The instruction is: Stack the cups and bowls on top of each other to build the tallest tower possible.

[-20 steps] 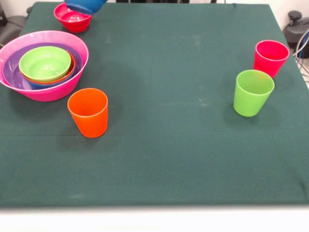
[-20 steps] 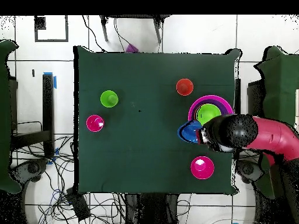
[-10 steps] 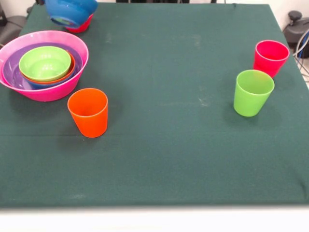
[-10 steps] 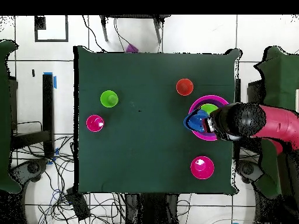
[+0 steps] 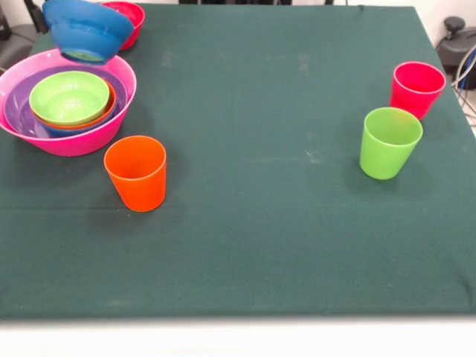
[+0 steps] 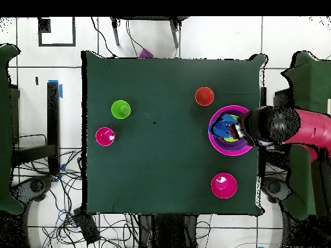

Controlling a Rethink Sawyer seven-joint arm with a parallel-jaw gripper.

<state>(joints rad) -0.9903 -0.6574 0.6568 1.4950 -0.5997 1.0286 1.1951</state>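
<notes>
Cups first, nearest you: orange cup (image 5: 136, 172) stands upright just beside the pink bowl (image 5: 111, 119), with green cup (image 5: 389, 142) and red-pink cup (image 5: 416, 88) well apart across the table. Behind the orange one, the tower (image 5: 68, 100) runs pink, purple, blue, orange, lime green, nested. The dark blue bowl (image 5: 86, 30) hangs tilted above the tower's far rim, off-centre. The claw is closed on that bowl. Red-pink bowl (image 5: 126, 13) sits farthest back. Risk, in my judgement: dropped tilted, the blue bowl catches the pink rim and slides off instead of seating.
</notes>
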